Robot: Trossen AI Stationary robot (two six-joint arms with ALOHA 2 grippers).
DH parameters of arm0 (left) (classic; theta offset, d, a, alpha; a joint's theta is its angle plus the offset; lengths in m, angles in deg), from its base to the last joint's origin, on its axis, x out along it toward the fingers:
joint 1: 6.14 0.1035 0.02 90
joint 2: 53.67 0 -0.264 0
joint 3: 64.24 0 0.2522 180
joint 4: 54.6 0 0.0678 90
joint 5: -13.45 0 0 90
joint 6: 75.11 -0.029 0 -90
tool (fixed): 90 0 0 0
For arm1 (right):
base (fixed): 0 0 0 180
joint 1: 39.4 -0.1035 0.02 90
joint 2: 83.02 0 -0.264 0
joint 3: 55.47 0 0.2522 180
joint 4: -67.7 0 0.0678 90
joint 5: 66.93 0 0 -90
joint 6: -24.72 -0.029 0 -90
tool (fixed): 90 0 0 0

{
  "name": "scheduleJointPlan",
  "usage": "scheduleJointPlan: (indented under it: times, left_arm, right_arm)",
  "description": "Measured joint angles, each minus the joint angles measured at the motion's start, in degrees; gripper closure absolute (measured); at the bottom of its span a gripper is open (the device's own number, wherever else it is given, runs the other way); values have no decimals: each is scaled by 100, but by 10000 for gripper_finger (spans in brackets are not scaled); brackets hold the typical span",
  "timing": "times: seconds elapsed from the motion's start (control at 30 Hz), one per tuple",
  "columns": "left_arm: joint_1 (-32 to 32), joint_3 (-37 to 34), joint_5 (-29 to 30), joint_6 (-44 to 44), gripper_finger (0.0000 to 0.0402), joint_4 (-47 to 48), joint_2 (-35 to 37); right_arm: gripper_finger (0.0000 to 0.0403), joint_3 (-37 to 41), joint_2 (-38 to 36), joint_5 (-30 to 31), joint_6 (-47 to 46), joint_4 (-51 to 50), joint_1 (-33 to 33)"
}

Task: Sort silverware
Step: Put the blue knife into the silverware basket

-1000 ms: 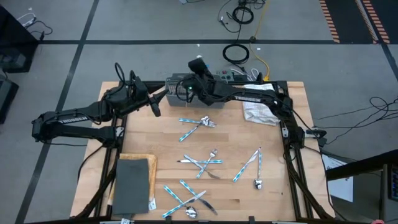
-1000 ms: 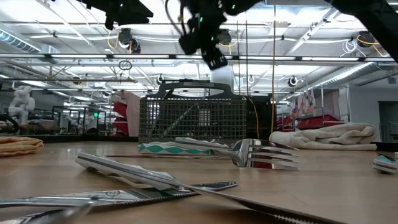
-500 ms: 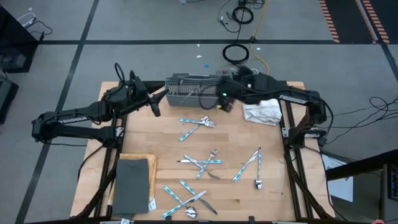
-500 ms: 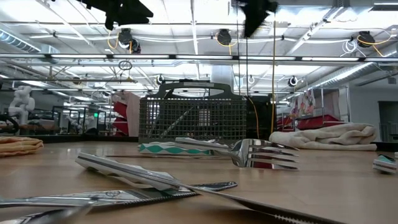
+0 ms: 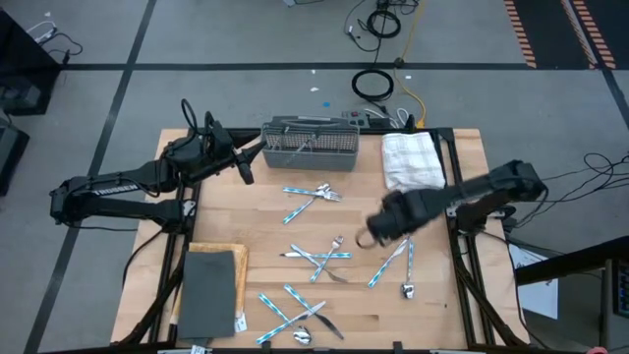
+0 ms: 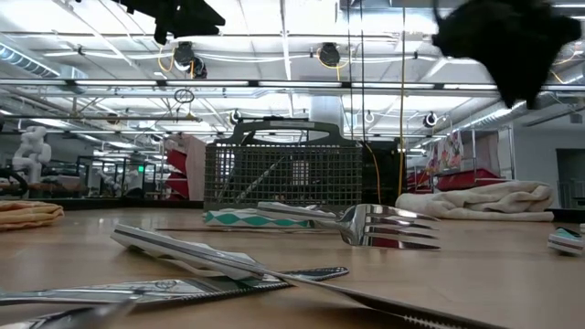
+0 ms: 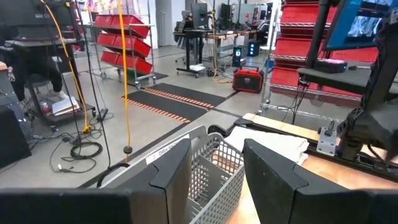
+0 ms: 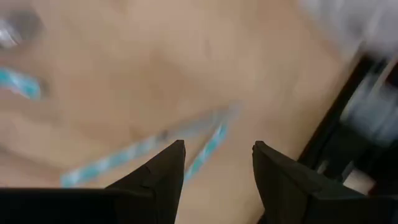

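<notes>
Silverware with blue-and-white handles lies in scattered groups on the wooden table: one near the basket, one at the middle, one at the right, one near the front edge. My right gripper hangs open above the table between the middle and right groups, pointing down; its wrist view shows its open fingers over two crossed pieces. My left gripper stands open and level beside the left end of the grey mesh basket, with nothing between its fingers.
A white folded towel lies at the far right, beside the basket. A dark grey mat on a tan cloth sits at the near left. In the low view a fork and a knife lie in front of the basket.
My right gripper has swung from above the basket toward the table's right and near edges, sinking a little and turning from slanting to pointing down. It now hangs over the silverware right of the middle. The towel, covered by the arm before, shows in full.
</notes>
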Motion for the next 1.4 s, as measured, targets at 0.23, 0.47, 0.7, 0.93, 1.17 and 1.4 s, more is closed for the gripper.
scheduleJointPlan:
  times: [0.23, 0.47, 0.7, 0.93, 1.17, 1.4]
  left_arm:
    - [2, -3, -129, 192, 251, 189, 0]
    - [4, -4, -151, -43, 251, 238, -15]
    - [4, -4, -153, -41, 251, 371, -15]
    - [4, -4, -155, -39, 251, 570, -15]
    - [2, -4, -155, -39, 251, 601, -15]
    - [4, -4, -153, -39, 251, 693, -15]
  right_arm:
    - [222, 506, 126, -330, 1383, 2779, -1061]
    - [228, 431, 516, -316, 4397, 2095, -1277]
    - [197, 507, 901, -263, 5803, 1539, -1288]
    - [164, 507, 1038, -132, 6318, 2142, -1283]
    - [166, 507, 1284, 10, 6606, 2418, -1283]
    - [165, 509, 1740, -145, 6802, 2843, -1290]
